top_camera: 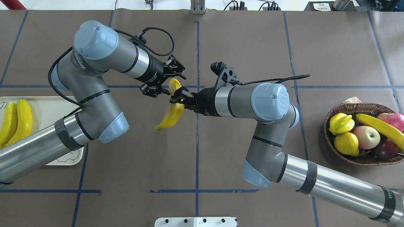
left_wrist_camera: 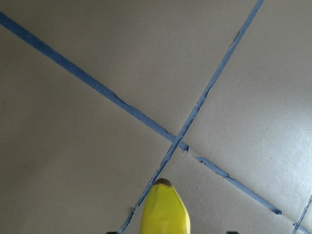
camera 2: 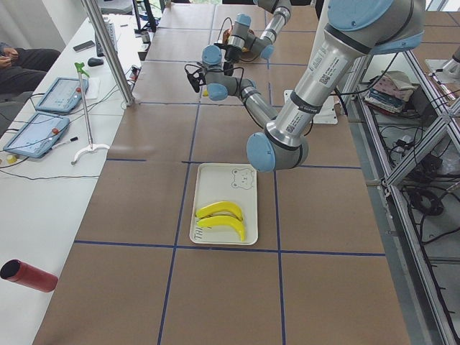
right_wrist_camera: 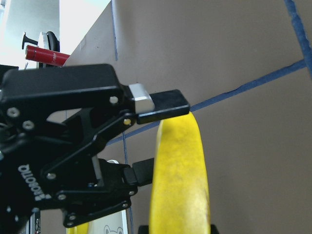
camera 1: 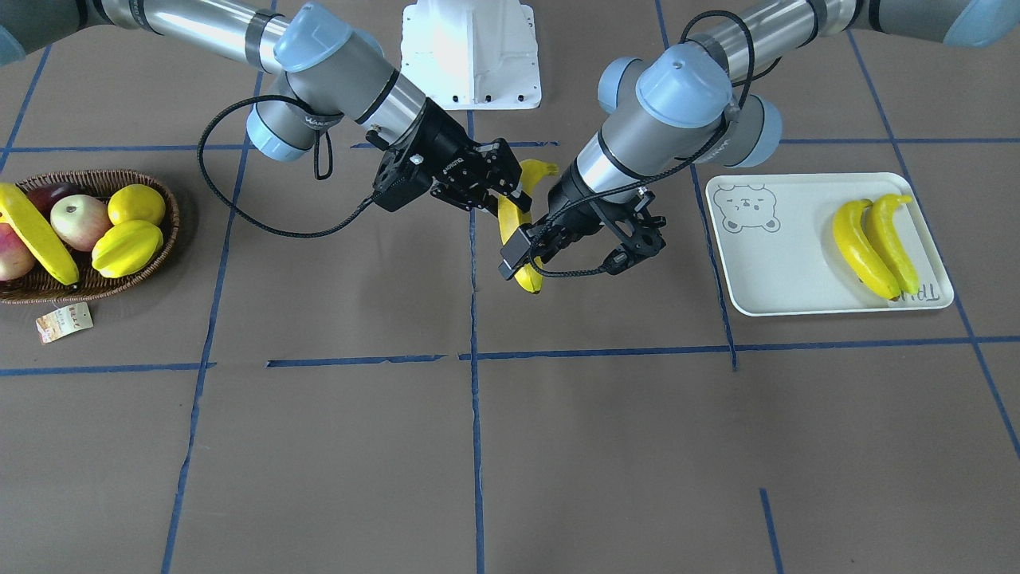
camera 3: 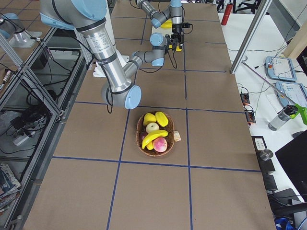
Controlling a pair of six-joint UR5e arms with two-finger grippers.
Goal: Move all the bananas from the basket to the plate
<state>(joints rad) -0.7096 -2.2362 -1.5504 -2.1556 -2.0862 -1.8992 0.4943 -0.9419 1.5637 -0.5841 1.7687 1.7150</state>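
Third banana [top_camera: 172,115] is being pinched by the right hand [top_camera: 177,97], the left hand [top_camera: 167,82] spread around its end; two bananas [camera 1: 872,247] are lying on the plate [camera 1: 765,271], a fourth banana [camera 1: 36,235] in the basket [camera 1: 170,227].

Overhead and front cameras face each other across the table [camera 1: 558,446], two watch from its ends, wrist cameras crowd one banana [right_wrist_camera: 180,185].
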